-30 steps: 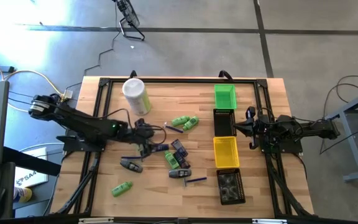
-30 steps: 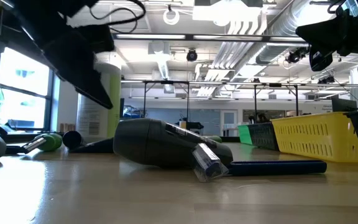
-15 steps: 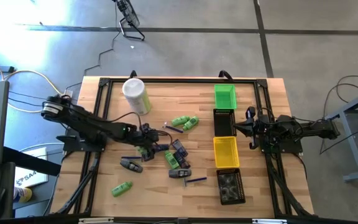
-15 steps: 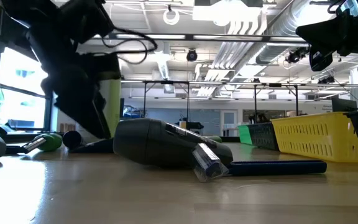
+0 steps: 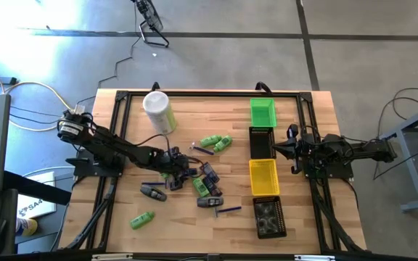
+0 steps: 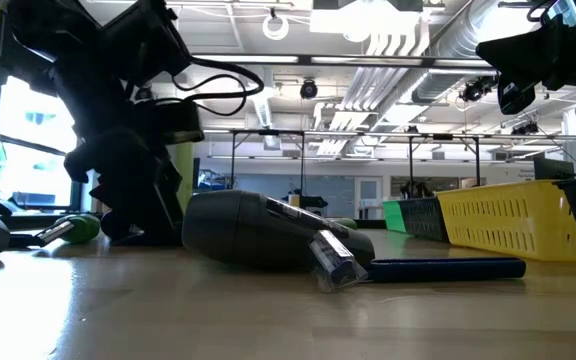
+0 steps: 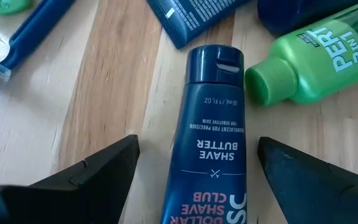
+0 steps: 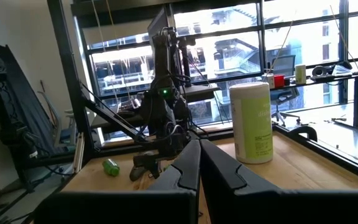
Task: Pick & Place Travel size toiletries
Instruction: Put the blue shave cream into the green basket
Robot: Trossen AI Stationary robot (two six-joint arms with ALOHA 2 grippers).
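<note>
The travel size toiletries lie scattered mid-table point(image 5: 205, 181): green mini bottles point(image 5: 216, 142), dark tubes and thin blue sticks. My left gripper point(image 5: 180, 172) stands open and low over a dark blue shave-butter tube point(image 7: 210, 143). That tube lies flat on the wood, and one finger stands on each side of it point(image 7: 197, 146) with bare wood showing between. A green bottle point(image 7: 316, 56) lies just beyond it. My right gripper point(image 5: 290, 150) waits shut beside the bins, its fingers together point(image 8: 199, 149).
A pale-green canister with a white lid point(image 5: 160, 111) stands at the far left. A row of bins runs down the right: green point(image 5: 262, 112), black point(image 5: 261, 141), yellow point(image 5: 263, 176), black point(image 5: 269, 217). One green bottle point(image 5: 142, 219) lies alone near the front left.
My left gripper has come down toward the table and moved right into the cluster of toiletries, tipping further downward. It has stayed open.
</note>
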